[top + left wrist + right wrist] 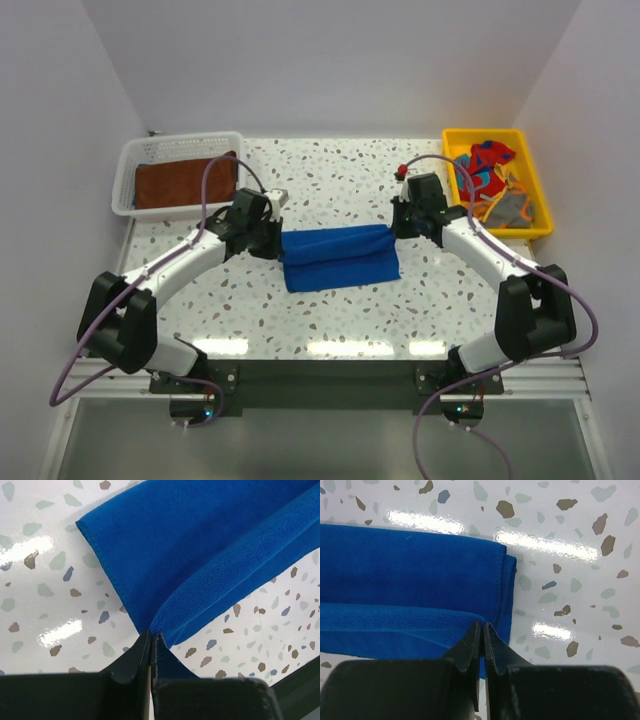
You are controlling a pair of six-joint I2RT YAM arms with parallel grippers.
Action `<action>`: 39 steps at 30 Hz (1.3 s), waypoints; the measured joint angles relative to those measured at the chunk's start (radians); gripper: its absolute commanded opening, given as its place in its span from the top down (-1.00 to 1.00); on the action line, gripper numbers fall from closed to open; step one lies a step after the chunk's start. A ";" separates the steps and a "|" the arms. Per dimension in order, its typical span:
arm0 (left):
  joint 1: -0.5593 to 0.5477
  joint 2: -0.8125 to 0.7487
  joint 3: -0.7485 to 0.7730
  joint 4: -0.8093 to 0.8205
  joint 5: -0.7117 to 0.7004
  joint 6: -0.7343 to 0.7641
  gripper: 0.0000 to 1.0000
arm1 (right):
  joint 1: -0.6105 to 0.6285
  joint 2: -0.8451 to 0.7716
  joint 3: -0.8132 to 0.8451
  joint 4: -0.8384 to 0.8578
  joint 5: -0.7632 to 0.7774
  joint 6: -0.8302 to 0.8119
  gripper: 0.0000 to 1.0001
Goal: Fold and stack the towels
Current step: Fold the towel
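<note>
1. At the far left corner of the speckled table (340, 170) stands a white lattice basket (128, 165). A rust-brown towel (185, 183) lies flat in it, its long axis running left to right.
2. The left gripper (278, 243) is clamped on the left end of the blue towel (338, 258). In its wrist view the jaws are pressed together with a pinch of blue cloth between them, at the corner where a fold begins.
3. The blue towel lies mid-table between the two grippers, with its long axis left to right. It is royal blue and plain, doubled lengthwise into a band with a soft raised fold along it, and it has stitched hems at the short ends.
4. The right gripper (400, 225) is closed on the towel's right end, its jaws nipping the fold edge.
5. In the yellow tray (455, 135) at the far right corner, a red towel with blue patches (485, 165) lies crumpled. An orange and grey towel (508, 207) is bunched just nearer.
</note>
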 measured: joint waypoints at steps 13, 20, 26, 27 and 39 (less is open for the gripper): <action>-0.025 -0.075 -0.021 0.000 -0.031 -0.061 1.00 | 0.000 -0.050 -0.004 -0.003 0.006 0.027 1.00; -0.008 0.088 0.182 0.035 -0.178 -0.028 1.00 | 0.000 0.103 0.146 0.077 0.043 0.019 1.00; 0.064 0.274 0.326 0.161 -0.256 0.011 1.00 | 0.000 0.344 0.353 0.178 0.072 -0.027 1.00; 0.077 0.307 0.344 0.182 -0.263 0.019 1.00 | 0.000 0.386 0.391 0.193 0.078 -0.037 1.00; 0.151 0.678 0.572 0.308 -0.280 0.076 0.54 | -0.009 0.753 0.724 0.260 0.130 -0.190 0.64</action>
